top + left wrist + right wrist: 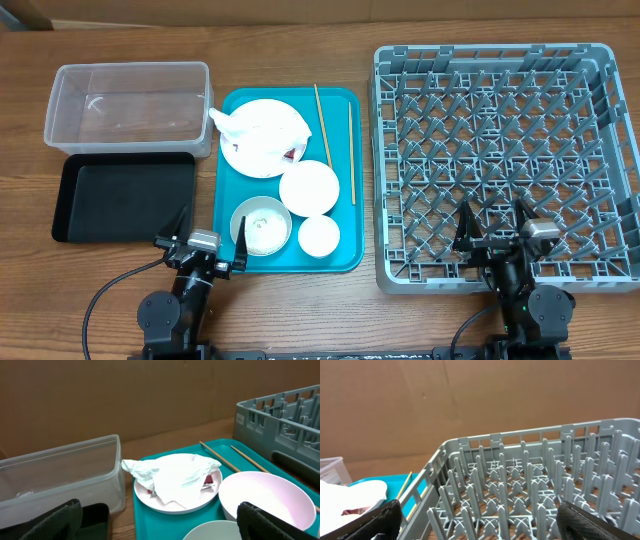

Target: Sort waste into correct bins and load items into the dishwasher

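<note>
A round plate (262, 150) on the teal tray (345, 255) carries crumpled white napkins (262, 125) and a red-marked wrapper (291, 154); they show in the left wrist view too (177, 477). A white bowl (309, 187), a greyish bowl with rice (261, 225) and a small cup (319, 235) sit nearer. Two chopsticks (324, 125) lie along the tray's right side. The clear tub (128, 103) and black tray (125, 196) are at left. The grey rack (505, 165) is at right. My left gripper (202, 245) is open and empty at the teal tray's near left corner. My right gripper (497, 235) is open and empty over the rack's near edge.
A brown cardboard wall stands behind the table in both wrist views. The wooden table (300, 55) shows around the containers. Cables run from both grippers back along the arms.
</note>
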Action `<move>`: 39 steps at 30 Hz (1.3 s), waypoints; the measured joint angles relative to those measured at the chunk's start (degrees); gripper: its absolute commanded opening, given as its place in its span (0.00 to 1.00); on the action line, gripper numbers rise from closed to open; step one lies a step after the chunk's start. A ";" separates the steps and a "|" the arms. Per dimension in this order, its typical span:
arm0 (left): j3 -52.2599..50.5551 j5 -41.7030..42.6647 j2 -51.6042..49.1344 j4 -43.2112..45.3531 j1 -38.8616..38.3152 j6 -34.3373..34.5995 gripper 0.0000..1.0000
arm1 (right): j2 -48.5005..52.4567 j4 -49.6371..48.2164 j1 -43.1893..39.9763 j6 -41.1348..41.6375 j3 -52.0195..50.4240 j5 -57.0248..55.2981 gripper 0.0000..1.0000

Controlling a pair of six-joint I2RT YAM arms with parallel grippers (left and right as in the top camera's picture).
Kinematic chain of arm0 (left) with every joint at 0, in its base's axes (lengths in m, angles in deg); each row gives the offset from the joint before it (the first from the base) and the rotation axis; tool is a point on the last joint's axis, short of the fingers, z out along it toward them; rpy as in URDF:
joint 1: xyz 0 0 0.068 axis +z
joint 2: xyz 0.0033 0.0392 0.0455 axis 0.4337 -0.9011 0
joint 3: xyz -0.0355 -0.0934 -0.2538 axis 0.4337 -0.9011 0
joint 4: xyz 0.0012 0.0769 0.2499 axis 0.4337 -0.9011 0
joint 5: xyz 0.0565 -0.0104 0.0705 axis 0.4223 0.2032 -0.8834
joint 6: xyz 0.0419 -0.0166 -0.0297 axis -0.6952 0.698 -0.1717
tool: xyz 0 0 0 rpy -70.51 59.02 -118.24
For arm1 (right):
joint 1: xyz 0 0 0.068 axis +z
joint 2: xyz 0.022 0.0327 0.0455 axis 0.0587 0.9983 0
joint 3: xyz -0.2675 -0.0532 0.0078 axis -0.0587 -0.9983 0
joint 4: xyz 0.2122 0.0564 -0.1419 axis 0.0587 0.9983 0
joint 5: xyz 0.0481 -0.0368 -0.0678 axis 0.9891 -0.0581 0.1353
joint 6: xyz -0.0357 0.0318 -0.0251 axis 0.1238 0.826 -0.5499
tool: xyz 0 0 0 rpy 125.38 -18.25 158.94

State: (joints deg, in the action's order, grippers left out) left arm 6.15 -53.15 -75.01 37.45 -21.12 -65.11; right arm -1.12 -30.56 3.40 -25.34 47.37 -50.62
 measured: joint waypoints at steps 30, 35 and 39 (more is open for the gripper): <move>6.93 2.08 -6.78 4.28 0.00 4.57 1.00 | 6.95 4.02 0.00 -5.03 16.85 4.85 1.00; 15.19 3.58 -18.36 4.28 0.00 4.61 1.00 | 15.21 5.97 0.00 -5.97 24.68 6.12 1.00; 23.78 6.12 -30.08 3.21 0.00 4.70 1.00 | 22.53 9.81 0.00 -6.05 32.68 6.99 1.00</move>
State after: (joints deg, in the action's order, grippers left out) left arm 29.93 -47.03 -105.08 40.66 -21.12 -60.41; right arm 21.41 -20.74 3.40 -31.40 80.04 -43.62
